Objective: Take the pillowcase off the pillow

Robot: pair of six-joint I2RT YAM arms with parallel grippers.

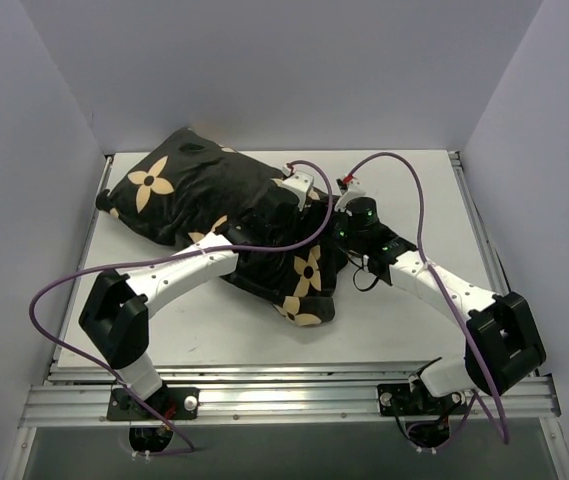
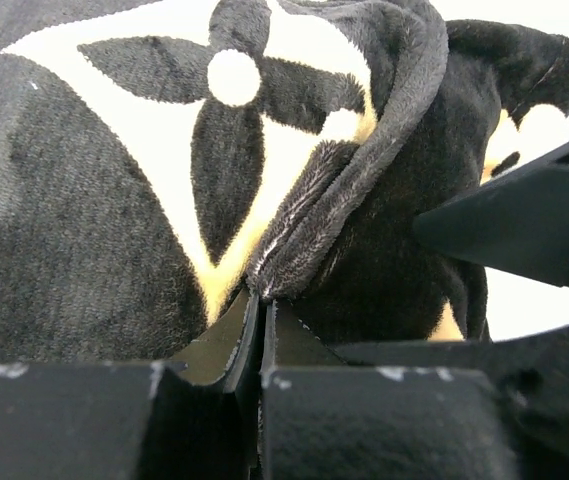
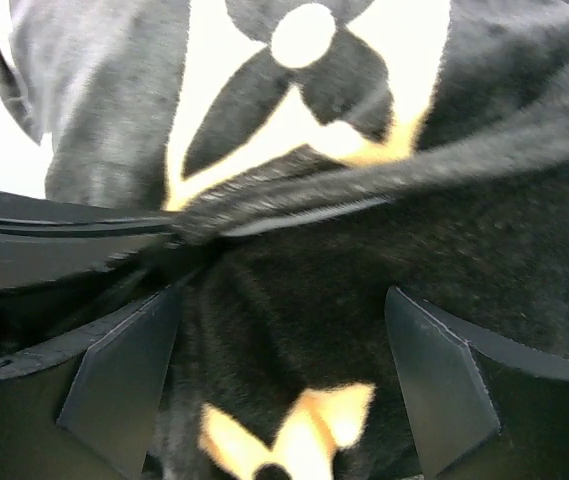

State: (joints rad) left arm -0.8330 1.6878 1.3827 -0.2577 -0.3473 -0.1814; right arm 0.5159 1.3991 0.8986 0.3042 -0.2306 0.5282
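Observation:
The black pillowcase (image 1: 204,190) with tan flower motifs lies across the table's middle, from the far left down to the centre. The white pillow is hidden inside it. My left gripper (image 1: 286,205) is shut on a folded hem of the pillowcase (image 2: 304,215), the jaws pinched tight on the fabric edge (image 2: 260,295). My right gripper (image 1: 339,235) is open, its fingers (image 3: 124,360) spread wide over the black fabric (image 3: 294,290), right next to the left gripper. The pillowcase fills both wrist views.
Grey walls close in the table (image 1: 414,200) on the left, back and right. Purple cables (image 1: 414,190) arc above both arms. The arm bases sit on the rail at the near edge (image 1: 284,395).

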